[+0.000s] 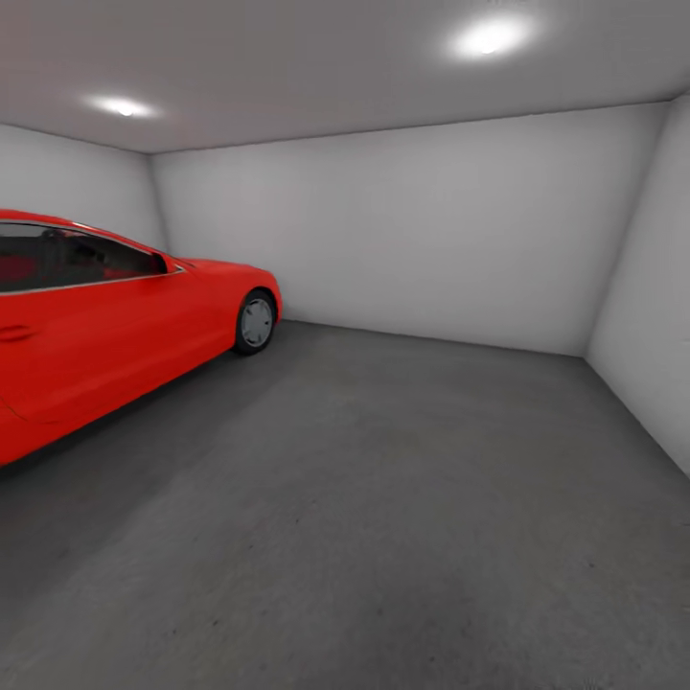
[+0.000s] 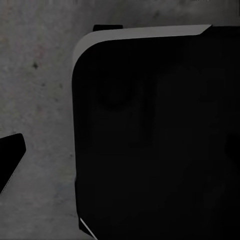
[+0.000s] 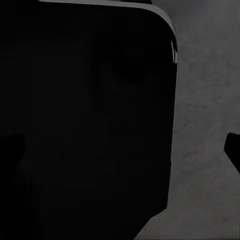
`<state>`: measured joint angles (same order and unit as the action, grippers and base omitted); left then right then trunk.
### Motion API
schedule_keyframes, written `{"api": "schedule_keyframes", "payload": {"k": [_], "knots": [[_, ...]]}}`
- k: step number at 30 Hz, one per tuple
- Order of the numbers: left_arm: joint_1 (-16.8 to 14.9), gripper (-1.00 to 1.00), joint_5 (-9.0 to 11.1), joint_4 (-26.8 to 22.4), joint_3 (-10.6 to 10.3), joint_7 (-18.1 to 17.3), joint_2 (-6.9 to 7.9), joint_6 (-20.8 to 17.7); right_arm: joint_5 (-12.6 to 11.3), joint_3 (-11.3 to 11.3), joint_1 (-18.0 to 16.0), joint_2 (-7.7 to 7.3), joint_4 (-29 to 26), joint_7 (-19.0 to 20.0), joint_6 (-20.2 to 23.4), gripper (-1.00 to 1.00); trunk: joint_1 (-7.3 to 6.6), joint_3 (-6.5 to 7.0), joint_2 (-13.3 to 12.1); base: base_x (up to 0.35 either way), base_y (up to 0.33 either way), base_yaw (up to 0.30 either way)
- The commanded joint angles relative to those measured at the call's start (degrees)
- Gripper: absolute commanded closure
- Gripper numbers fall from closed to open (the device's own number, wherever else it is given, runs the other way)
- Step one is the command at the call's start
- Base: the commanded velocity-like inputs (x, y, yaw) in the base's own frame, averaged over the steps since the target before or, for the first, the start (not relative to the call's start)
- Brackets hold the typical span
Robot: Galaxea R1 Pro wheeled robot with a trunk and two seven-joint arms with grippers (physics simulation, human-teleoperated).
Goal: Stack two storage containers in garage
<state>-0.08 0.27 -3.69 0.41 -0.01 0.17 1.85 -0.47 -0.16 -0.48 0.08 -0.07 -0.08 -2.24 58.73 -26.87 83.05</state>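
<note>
Inside the garage, the robot faces an open stretch of dark grey concrete floor [image 1: 402, 498], with a red coupe [image 1: 105, 316] parked along one side and plain white walls [image 1: 431, 230] closing the far end under a grey ceiling with round lights [image 1: 489, 36].

Neither orange-red storage container can be seen from here, so which way they lie from either hand, how their long sides run and which arm is nearer cannot be judged. What, if anything, they hold cannot be told either.

The bare concrete beyond the coupe's front wheel [image 1: 256, 323], towards the far wall, looks the likeliest place for a stack, though nothing rests there now.

Down at the wrists, both cameras look onto mottled grey floor past a large rounded black body [image 2: 155, 135] that seems to be part of the robot itself; the same dark mass [image 3: 85, 120] crowds the right wrist view. A black sliver at the edge of each wrist view may be a fingertip, but whether either hand is released or clenched cannot be told, and no bin is visible in either.

By the look of it, the carrying is not yet done.
</note>
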Motion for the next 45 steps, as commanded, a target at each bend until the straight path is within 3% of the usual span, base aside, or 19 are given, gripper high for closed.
{"api": "schedule_keyframes", "payload": {"k": [1,45], "knots": [[0.0,-1.0,0.0,0.0,0.0,0.0,0.0,0.2,-0.1,0.0,0.0,0.01,0.1,0.0,-0.2,-1.0,0.0,-0.06,0.0,0.0,0.0,-0.236],[0.0,-1.0,0.2,-0.1,0.1,-0.1,-0.08,0.2,-0.1,-0.1,0.0,0.0,0.1,0.0,-0.9,-1.0,0.0,-0.06,0.0,0.0,0.0,-0.236]]}}
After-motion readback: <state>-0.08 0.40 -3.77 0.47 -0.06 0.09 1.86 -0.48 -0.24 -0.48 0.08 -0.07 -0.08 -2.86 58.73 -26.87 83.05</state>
